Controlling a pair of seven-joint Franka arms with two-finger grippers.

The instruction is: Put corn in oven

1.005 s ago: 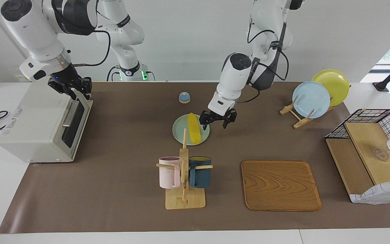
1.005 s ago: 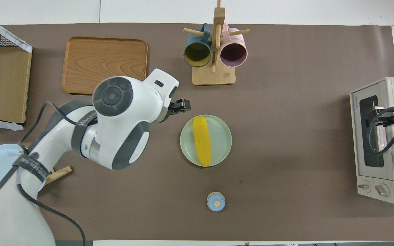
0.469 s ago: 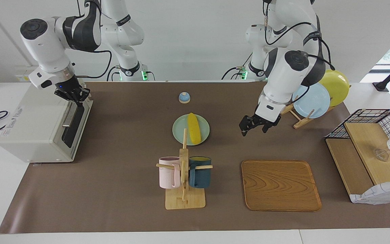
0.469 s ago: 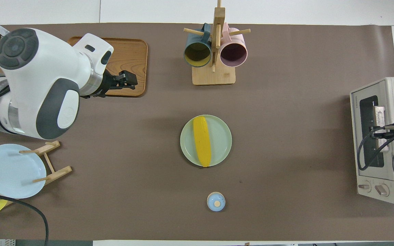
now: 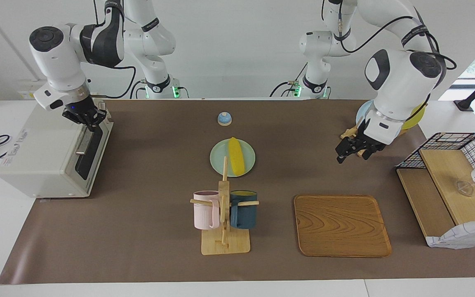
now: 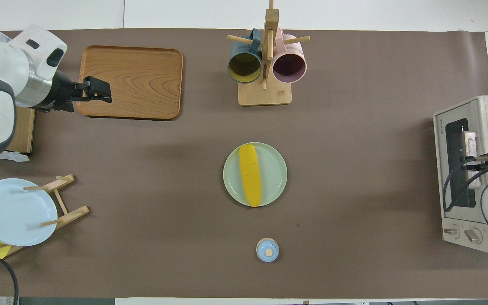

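Observation:
The yellow corn [image 5: 236,156] [image 6: 250,174] lies on a pale green plate [image 5: 249,160] [image 6: 274,173] at the middle of the mat. The off-white oven [image 5: 43,152] [image 6: 483,108] stands at the right arm's end of the table, its dark glass door closed. My right gripper [image 5: 87,120] [image 6: 472,167] is at the top of that door, shut by the bar handle [image 5: 83,142]. My left gripper [image 5: 352,154] [image 6: 98,90] hangs open and empty above the edge of the wooden tray, well away from the corn.
A wooden mug rack [image 5: 224,214] with a pink and a dark blue mug stands farther from the robots than the corn's plate. There are also a wooden tray [image 5: 342,225], a small blue bell [image 5: 224,119], a rack with a blue plate [image 6: 15,212], and a wire basket shelf [image 5: 447,185].
The left arm has swung away from the corn's plate toward its own end of the table, still open. The right gripper has dropped slightly by the oven handle and closed.

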